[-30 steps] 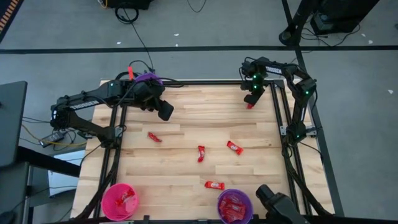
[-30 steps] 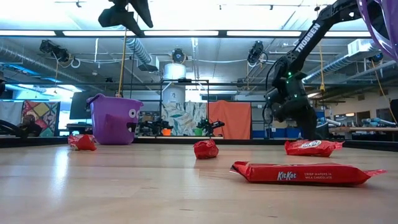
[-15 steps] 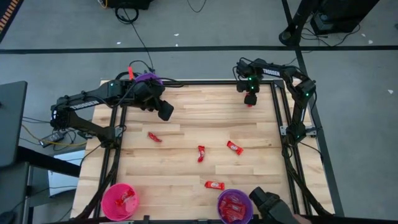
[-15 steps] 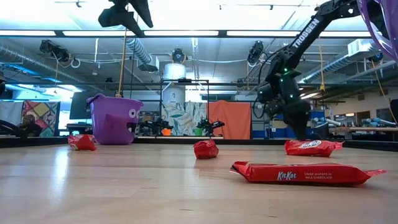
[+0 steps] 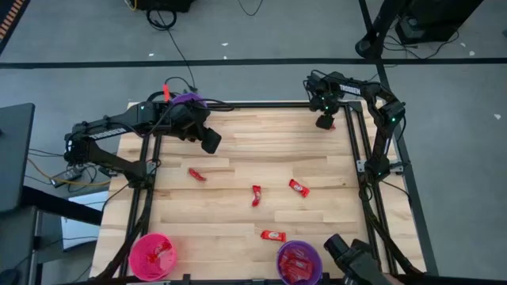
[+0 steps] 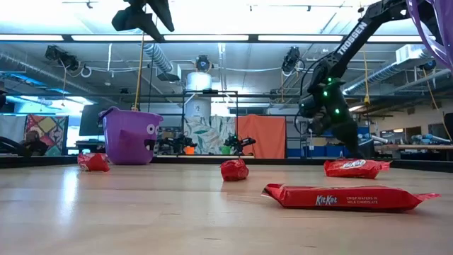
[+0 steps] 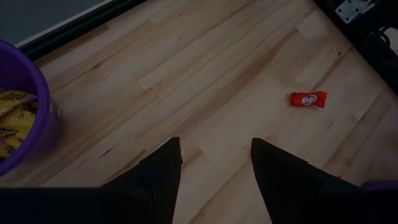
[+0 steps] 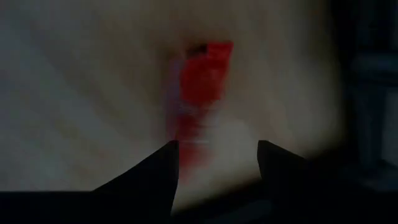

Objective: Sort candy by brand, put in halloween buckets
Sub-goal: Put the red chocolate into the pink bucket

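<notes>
Several red candy bars lie flat on the wooden table [image 5: 238,142]: [image 5: 196,174], [image 5: 256,195], [image 5: 299,188], [image 5: 273,235]. A purple bucket [image 5: 188,100] with yellow packets [image 7: 15,121] stands at the far left. A pink bucket [image 5: 152,255] and a purple bucket [image 5: 299,261] holding red bars stand at the near edge. My right gripper [image 8: 217,155] is open, pointing down over a blurred red bar [image 8: 208,71] at the far right corner. My left gripper [image 7: 216,155] hangs open above the table beside the far purple bucket.
Black frame rails [image 5: 358,150] run along the table's left and right sides and its far edge. A dark camera body [image 5: 348,257] sits by the near right corner. The middle of the table between the scattered bars is bare wood.
My right gripper has tipped and turned over the red bar at the far right corner, swinging a little toward the table's left and back again. The left arm and the other candy have stayed where they were.
</notes>
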